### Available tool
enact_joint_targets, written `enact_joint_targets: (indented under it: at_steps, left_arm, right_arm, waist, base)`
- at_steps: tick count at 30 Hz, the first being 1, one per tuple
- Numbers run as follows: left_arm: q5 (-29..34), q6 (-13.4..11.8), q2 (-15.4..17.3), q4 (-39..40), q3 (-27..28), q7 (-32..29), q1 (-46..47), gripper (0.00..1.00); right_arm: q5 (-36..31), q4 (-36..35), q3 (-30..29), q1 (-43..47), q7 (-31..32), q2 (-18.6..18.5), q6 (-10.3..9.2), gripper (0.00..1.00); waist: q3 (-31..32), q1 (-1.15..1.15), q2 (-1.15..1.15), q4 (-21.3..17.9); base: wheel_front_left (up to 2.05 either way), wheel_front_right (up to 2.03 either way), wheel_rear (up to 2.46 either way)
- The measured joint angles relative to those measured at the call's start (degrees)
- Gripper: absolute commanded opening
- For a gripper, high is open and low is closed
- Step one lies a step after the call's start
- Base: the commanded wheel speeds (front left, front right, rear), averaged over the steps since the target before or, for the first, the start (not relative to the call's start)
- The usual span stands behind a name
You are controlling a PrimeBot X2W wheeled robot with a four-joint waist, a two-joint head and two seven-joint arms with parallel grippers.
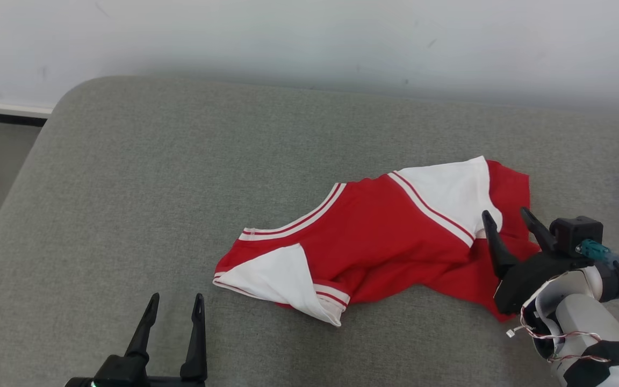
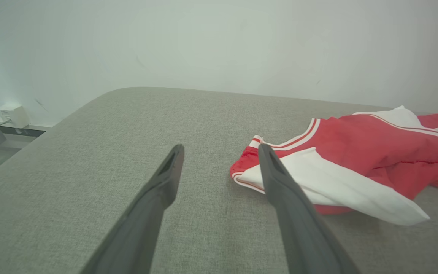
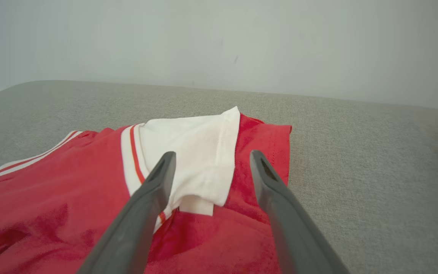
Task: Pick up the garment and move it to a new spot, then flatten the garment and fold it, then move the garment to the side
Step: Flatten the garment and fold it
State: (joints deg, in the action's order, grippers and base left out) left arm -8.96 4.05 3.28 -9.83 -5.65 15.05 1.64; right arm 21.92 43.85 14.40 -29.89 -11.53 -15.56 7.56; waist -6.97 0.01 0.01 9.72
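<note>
The rumpled red-and-white garment (image 1: 384, 236) lies on the grey cushion (image 1: 153, 172), right gripper (image 1: 505, 213) spread wide over its right end, left gripper (image 1: 176, 299) open near its left end — pinching one layer only could drag it into a tighter bunch.

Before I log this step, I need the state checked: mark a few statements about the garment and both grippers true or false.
1. The garment is red with white sleeves. True.
2. The left gripper is shut on the garment. False: it is open and apart from the garment, with bare grey cushion between its fingers.
3. The right gripper is open at the garment's right end. True.
4. The garment lies neatly folded. False: it lies rumpled and bunched.
</note>
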Motion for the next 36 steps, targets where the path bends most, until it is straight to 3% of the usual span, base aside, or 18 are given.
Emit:
enact_joint_targets:
  at_steps: [9,11,25,33,34,35,36]
  left_arm:
    - [-0.41,-0.01,-0.27,-0.66,-0.65,0.00,0.96,1.00]
    - [-0.62,-0.03,-0.31,-0.67,-0.59,0.00,0.96,1.00]
    - [-2.12,-1.04,-0.38,-1.01,-2.19,0.00,1.91,1.00]
    - [-3.77,-1.64,-0.37,-1.41,-3.16,0.00,1.91,1.00]
    - [-3.88,-1.75,-0.37,-1.44,-3.33,-0.01,1.91,1.00]
    - [-4.01,-1.89,-0.37,-1.52,-3.50,0.00,1.92,1.00]
    - [-4.14,-2.00,-0.38,-1.64,-3.70,0.00,1.96,1.00]
  right_arm:
    - [6.03,11.06,3.13,-5.45,5.13,-0.11,-0.01,0.97]
    - [6.99,11.73,4.11,-5.64,5.05,-0.05,-0.01,0.00]
    - [7.34,9.34,12.03,-18.31,-1.91,-3.07,0.00,0.00]
    - [7.72,11.59,16.92,-28.42,-1.49,-0.75,0.00,0.00]
    - [7.72,12.88,17.37,-29.02,-1.21,-0.46,0.00,0.32]
    - [7.72,14.37,17.73,-29.31,-1.04,-0.30,0.00,1.00]
    - [7.64,16.00,18.16,-29.45,-0.62,-0.16,-0.01,1.00]
  waist:
    - [-2.34,0.00,0.00,3.75]
    - [-2.69,0.00,0.00,4.08]
    - [-2.46,0.00,0.00,3.73]
    - [-2.82,-0.01,0.00,5.63]
    - [-2.94,-0.01,0.00,5.87]
    - [-3.03,-0.01,0.00,6.11]
    - [-3.12,-0.01,0.00,6.37]
  base:
    - [0.00,0.00,0.00]
    - [0.00,0.00,0.00]
    - [0.00,0.00,0.00]
    - [0.00,0.00,0.00]
    - [0.00,0.00,0.00]
    - [0.00,0.00,0.00]
    - [0.00,0.00,0.00]
